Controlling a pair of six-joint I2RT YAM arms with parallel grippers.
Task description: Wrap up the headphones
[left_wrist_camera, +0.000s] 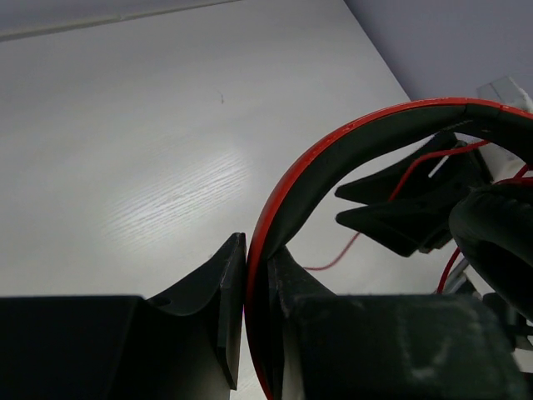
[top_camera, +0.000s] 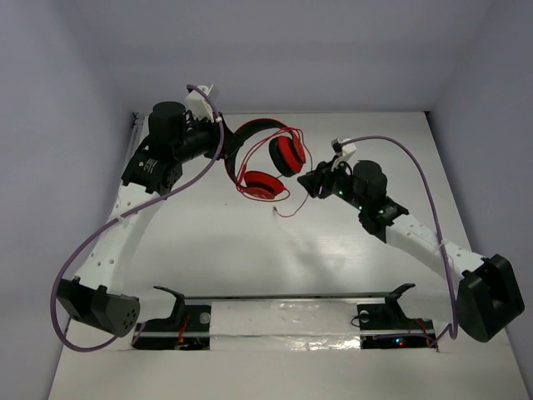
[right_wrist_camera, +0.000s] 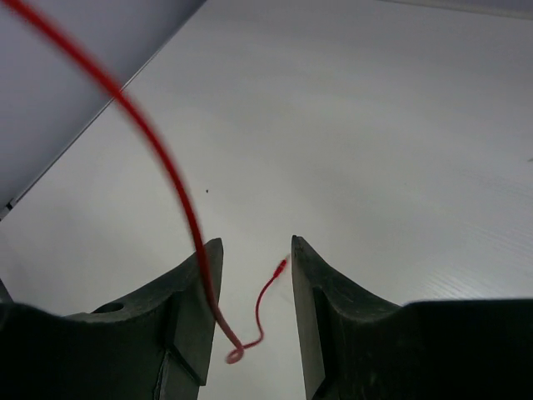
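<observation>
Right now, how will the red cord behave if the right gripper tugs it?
Probably floppy: the cord sags in loose curls, its end lying on the table. Likely light and thin, so it may slip through the open right gripper unless pinched firmly.

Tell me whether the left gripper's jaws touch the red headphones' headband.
Touching. Left wrist view: the left gripper has its jaws pinching the headband of the red over-ear headphones from both sides.

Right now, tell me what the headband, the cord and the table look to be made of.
Headband: probably hard plastic, glossy red outside with a duller black lining; its edge catches a sheen. Cord: thin red rubbery-coated wire, judging by its loose curls. Table: white laminate or painted wood, satin; faint grain shows in the glare.
</observation>
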